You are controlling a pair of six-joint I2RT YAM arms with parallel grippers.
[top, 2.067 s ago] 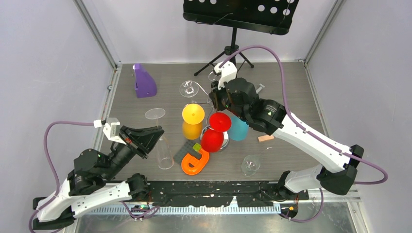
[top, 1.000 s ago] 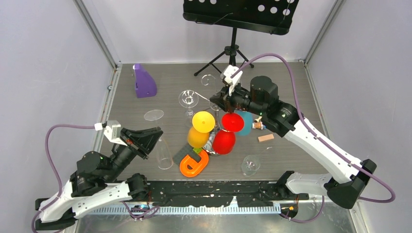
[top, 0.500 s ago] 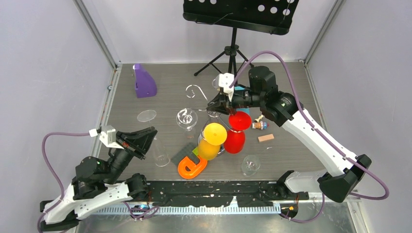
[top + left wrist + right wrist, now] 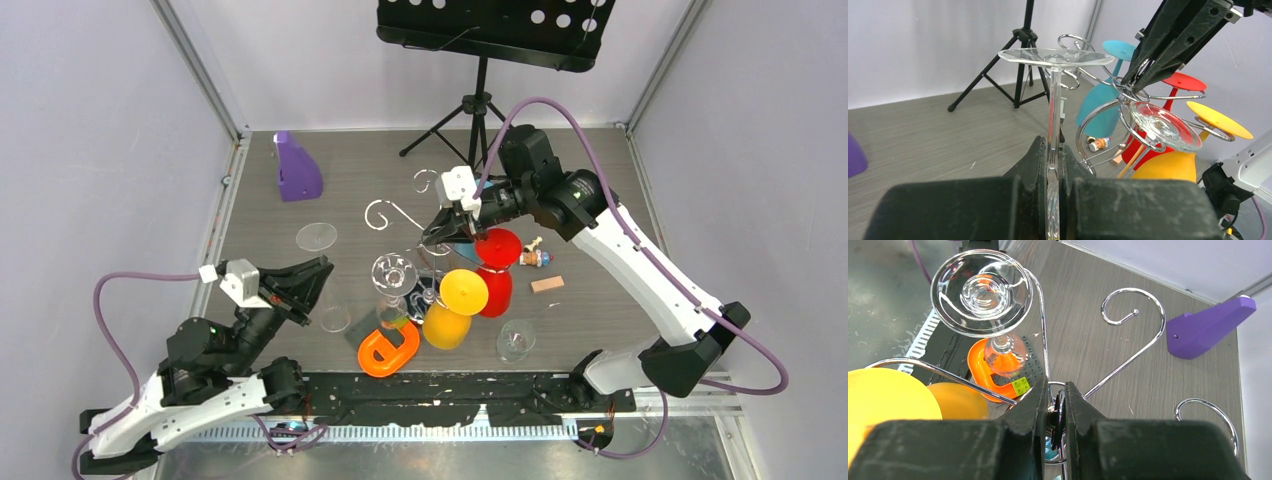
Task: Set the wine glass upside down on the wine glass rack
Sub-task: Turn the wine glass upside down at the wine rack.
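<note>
Over table (image 4: 340, 170), left tool (image 4: 1053, 150) pinches wine glass (image 4: 1053, 112) stem, right tool (image 4: 1056, 387) apparently pinches rack (image 4: 1079, 136).

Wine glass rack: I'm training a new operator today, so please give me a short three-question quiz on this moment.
1. True or false: the left gripper holds the clear wine glass by its bowl.
2. What is the right gripper shut on? A) the top of the wine glass rack B) the music stand C) the purple block
3. Which colours are the three tinted glasses hanging on the rack?
Key: 1 false, by the stem. 2 A. 3 yellow glass, red glass, teal glass.
</note>
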